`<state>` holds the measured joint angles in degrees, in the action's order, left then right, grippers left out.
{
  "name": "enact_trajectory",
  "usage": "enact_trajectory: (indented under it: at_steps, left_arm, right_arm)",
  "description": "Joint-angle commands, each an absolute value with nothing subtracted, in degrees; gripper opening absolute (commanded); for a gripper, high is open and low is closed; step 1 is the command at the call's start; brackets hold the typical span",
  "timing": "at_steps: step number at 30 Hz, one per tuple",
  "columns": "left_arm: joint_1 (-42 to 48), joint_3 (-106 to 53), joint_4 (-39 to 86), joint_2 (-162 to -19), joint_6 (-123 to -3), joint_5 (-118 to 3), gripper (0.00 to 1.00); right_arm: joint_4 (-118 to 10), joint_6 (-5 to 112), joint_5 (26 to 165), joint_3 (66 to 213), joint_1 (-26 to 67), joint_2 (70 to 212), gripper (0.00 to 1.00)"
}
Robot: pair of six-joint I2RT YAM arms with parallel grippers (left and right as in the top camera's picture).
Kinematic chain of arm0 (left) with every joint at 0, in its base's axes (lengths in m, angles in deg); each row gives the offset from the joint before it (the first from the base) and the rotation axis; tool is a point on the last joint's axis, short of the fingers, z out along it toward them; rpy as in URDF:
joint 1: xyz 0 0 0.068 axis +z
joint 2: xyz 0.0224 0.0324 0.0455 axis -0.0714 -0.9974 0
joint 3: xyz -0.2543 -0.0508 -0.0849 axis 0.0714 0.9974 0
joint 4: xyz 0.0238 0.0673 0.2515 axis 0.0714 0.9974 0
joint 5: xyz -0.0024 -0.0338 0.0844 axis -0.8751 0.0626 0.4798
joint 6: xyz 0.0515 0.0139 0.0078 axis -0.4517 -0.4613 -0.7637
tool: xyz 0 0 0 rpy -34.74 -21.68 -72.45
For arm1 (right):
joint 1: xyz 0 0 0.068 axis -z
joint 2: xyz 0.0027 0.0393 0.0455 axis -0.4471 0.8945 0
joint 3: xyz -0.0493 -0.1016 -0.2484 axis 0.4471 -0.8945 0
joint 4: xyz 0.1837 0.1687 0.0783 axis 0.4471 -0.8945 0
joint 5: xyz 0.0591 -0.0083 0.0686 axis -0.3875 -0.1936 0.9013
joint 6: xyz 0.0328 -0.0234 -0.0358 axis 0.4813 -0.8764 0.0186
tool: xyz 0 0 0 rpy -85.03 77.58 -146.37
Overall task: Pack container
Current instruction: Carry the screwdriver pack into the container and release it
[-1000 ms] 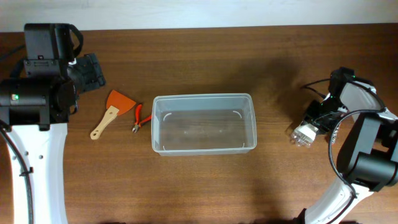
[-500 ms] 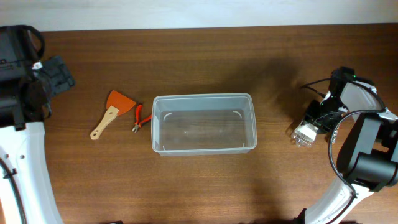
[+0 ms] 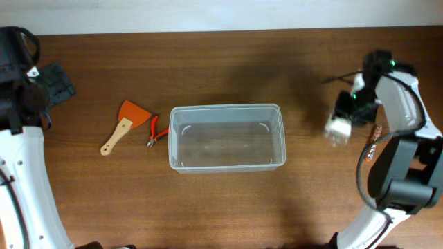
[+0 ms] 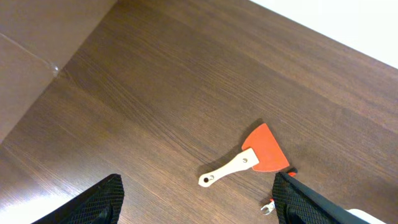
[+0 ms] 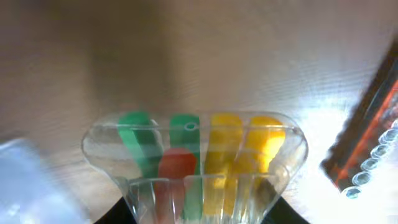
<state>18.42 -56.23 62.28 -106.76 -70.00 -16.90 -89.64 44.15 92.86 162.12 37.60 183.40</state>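
Clear plastic container (image 3: 171,138) at mid-table, upright, open top facing up, long walls running left to right in the overhead view. Inner floor in plain sight through the top. Well apart from both arms.

Orange-bladed scraper (image 3: 123,124) with pale wooden handle, flat on the wooden table (image 3: 221,62), on the left arm's side of the container; near it, not touching. Small red-handled pliers (image 3: 153,132) between scraper and container, just beside the container's short wall. Contact with that wall: cannot tell.

At the far left edge of the table, left gripper (image 4: 198,182), well apart from the scraper. From the left wrist: black fingers (image 4: 102,199) spread wide, nothing between them, scraper and part of the pliers in view on the wood below.

On the opposite side of the container, right gripper (image 3: 341,119), well clear of the rim, blurred in the overhead view. Closed onto a clear plastic pack (image 5: 196,149), with dark finger surfaces at both lower flanks of the pack in the right wrist view. Green, red and yellow pieces side by side inside the pack; kind not identifiable. Pack raised off the table. Dark strip (image 5: 367,134) with a red stripe at the right edge of the same view, blurred, not identifiable.
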Motion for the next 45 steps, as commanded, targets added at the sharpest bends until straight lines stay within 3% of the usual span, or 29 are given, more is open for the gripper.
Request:
enact_trajectory:
  at_steps: [1, 7, 12, 19, 29, 32, 36, 39, 41, 45]
  left_arm:
    - [18.62, -56.27, 62.09, -107.52, -69.65, -17.92, 0.79]
    - [18.62, -56.27, 62.11, -107.59, -69.65, -17.9, 0.79]
    - [18.62, -56.27, 62.11, -107.59, -69.65, -17.9, 0.79]
    - [18.62, -56.27, 62.06, -107.59, -69.65, -17.9, 0.79]
    - [18.62, -56.27, 61.98, -107.59, -69.65, -17.94, 0.79]
    - [18.62, -56.27, 62.2, -107.57, -69.65, -17.94, 0.79]
    - [18.62, -56.27, 62.35, -107.59, -69.65, -17.94, 0.79]
    - [18.62, -56.27, 62.33, -107.57, -69.65, -17.94, 0.79]
    - [18.62, -56.27, 62.35, -107.59, -69.65, -17.97, 0.79]
    - [18.62, -56.27, 62.57, -107.57, -69.65, -17.94, 0.79]
  right_arm:
    - [-91.74, 33.68, 93.14, 170.43, 30.78, 177.31, 0.04]
    - [-93.42, 14.1, 93.45, 178.73, 15.24, 175.32, 0.04]
    - [-94.23, -1.35, 93.38, 177.31, 4.84, 176.12, 0.04]
    - [-94.36, -6.84, 93.43, 170.82, -2.48, 179.25, 0.04]
    - [-81.99, -7.58, 93.58, 155.5, -2.94, 182.2, 0.05]
    - [-79.74, -7.54, 93.6, 152.81, -2.96, 182.2, 0.13]
    - [-79.45, -6.58, 93.56, 151.61, -2.94, 182.2, 0.33]
    - [-79.52, -6.51, 93.56, 151.63, -2.94, 182.2, 0.62]
    - [-79.52, -6.51, 93.56, 151.63, -2.94, 182.2, 0.72]
    - [-79.63, -6.51, 93.34, 151.91, -2.94, 181.83, 0.82]
